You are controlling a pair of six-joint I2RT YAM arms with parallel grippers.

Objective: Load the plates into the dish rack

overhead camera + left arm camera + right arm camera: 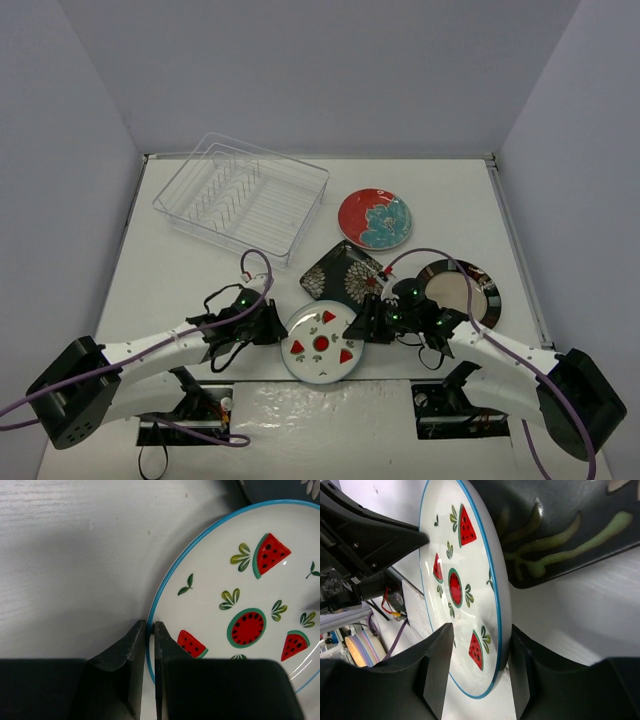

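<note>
White plate (321, 344) with watermelon marks is held tilted at the near edge, between the two arms.

Left fingers (127, 652): nearly closed, only a thin slit between them. Tips sit right at the plate's blue rim on its left side. One tip is over the bare surface, the other over the plate face, and the rim line shows through the slit.

Right fingers (437, 665): set fairly wide, straddling the plate's right rim. One finger is over the decorated face and the other is against the underside. The wrist view is steep, so I can't tell whether both pads actually press or the rim just sits in the gap.

Around it:
- The black square plate (345, 272) lies just beyond the white plate. Its near corner is close against the white plate's far-right rim and right beside the right fingers.
- The dark-rimmed plate (458, 290) with the beige centre is to the right, its near edge covered by the right arm.
- The red plate (375, 219) with the teal flower is further back, just beyond the black one.
- The dish rack (285, 205) is at far left, set at an angle and well apart from the white plate. The black plate's far-left corner lies near the rack's near corner.

Count: four plates, all outside the rack, three flat on the surface and the white one held tilted; one rack; two arms, both at the white plate.
</note>
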